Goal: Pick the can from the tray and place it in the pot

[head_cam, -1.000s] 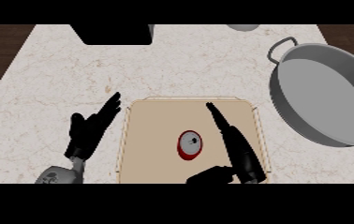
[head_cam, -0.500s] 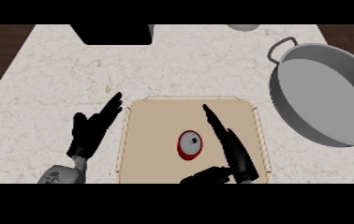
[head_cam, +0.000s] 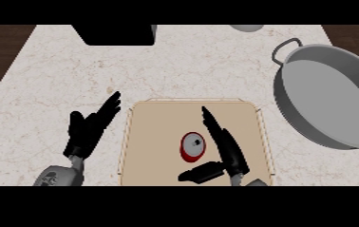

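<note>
Can point(head_cam: 193, 145) not yet picked, lies on tray point(head_cam: 147, 126). Right robot hand point(head_cam: 226, 151) open beside can. Pot point(head_cam: 319, 100) waits. Left robot hand point(head_cam: 89, 128) open, resting.

I can see only part of the pot point(head_cam: 319, 98): its right side runs past the view's edge. Far behind the tray point(head_cam: 161, 114), a dark box point(head_cam: 116, 33) and a grey round thing point(head_cam: 247, 27) are cropped at the top. The tray's near edge is cut off, as are both forearms.
</note>
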